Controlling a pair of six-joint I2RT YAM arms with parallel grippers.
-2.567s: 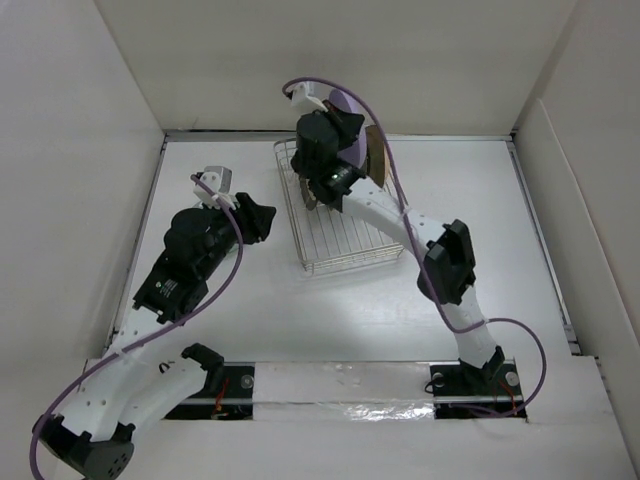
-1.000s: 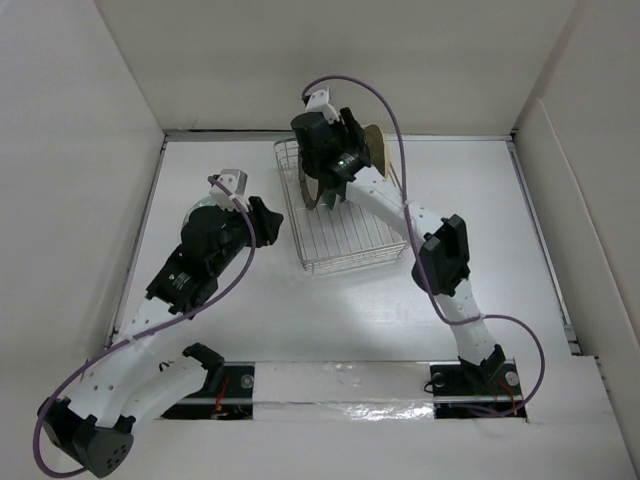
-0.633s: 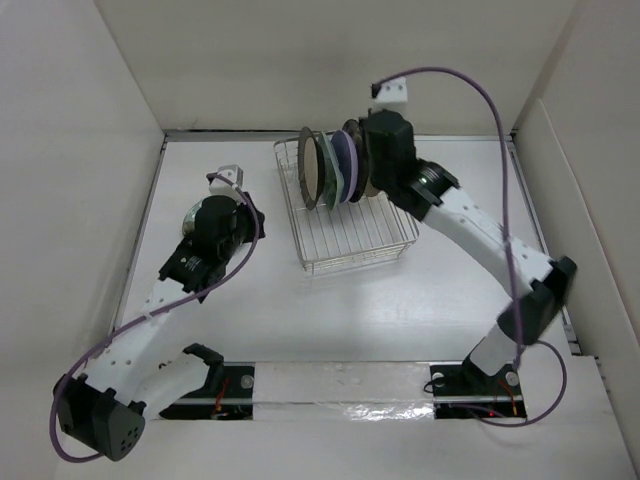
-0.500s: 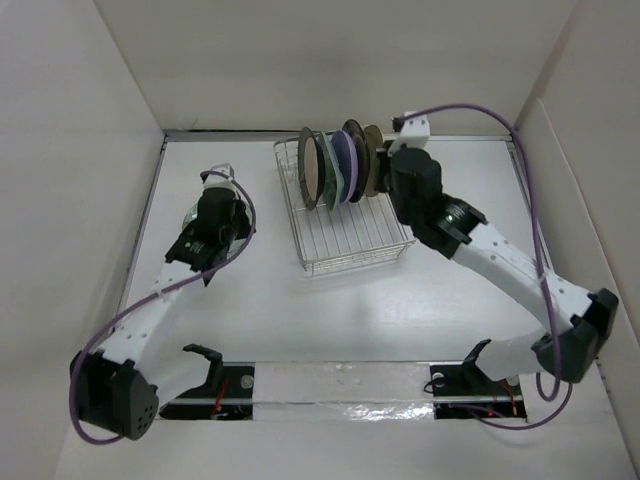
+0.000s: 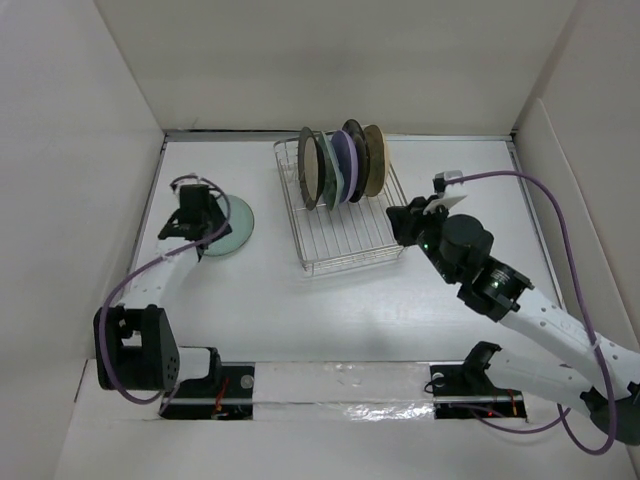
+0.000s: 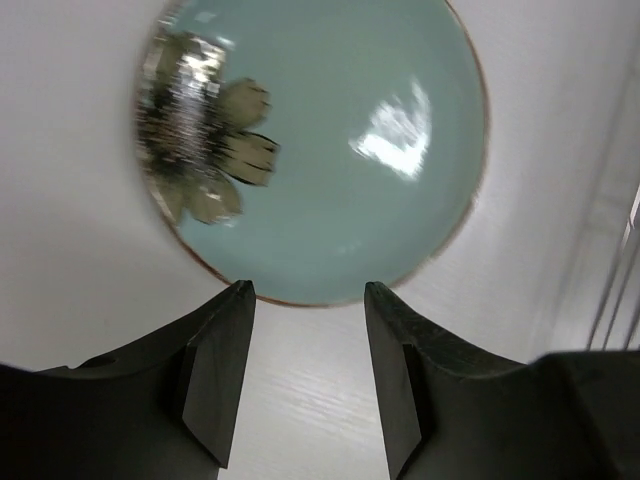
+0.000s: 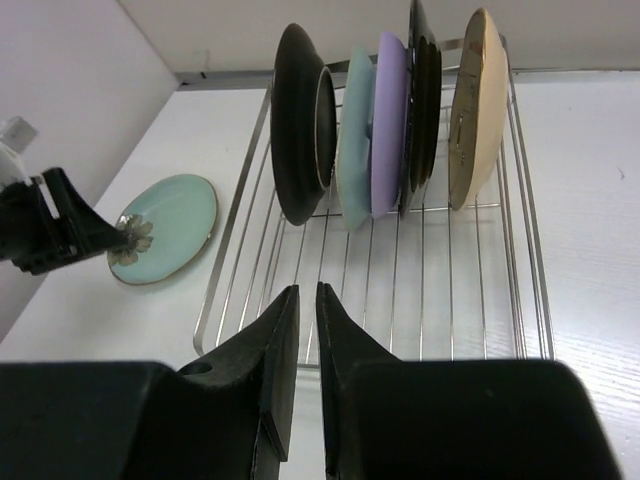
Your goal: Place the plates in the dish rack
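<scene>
- Far left, left gripper: fingers spread wide, nothing between them, tips at the near rim of the plate below.
- Just beside it, pale green plate: flat on the table, outside the rack.
- Centre, dish rack: five plates upright at its far end, namely dark-rimmed plate, mint plate, lavender plate, dark patterned plate, tan plate.
- Right, right gripper: fingers almost together, empty, facing the rack.

The pale green plate carries a dark, perhaps floral motif; lavender plate; tan plate.
</scene>
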